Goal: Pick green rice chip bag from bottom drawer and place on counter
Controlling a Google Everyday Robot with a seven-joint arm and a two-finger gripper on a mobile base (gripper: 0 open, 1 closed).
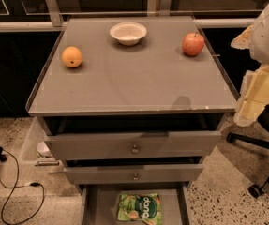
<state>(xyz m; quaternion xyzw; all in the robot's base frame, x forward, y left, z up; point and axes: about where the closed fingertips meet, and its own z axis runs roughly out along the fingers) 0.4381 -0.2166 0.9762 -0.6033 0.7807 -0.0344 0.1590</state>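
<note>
The green rice chip bag (pixel 139 207) lies flat on the floor of the bottom drawer (pixel 93 205), which is pulled out at the bottom of the view. The bag's white "dang" lettering faces up. The counter (pixel 134 78) is the grey top of the cabinet. My gripper (pixel 255 97) hangs at the right edge of the view, beside the counter's right rim. It is well above and to the right of the bag and touches nothing.
On the counter stand an orange (pixel 72 56) at the left, a white bowl (pixel 128 33) at the back middle and a red apple (pixel 193 43) at the right. The two upper drawers (pixel 134 146) stick out slightly above the bottom one. A chair base (pixel 258 172) and cables (pixel 12 191) lie on the floor.
</note>
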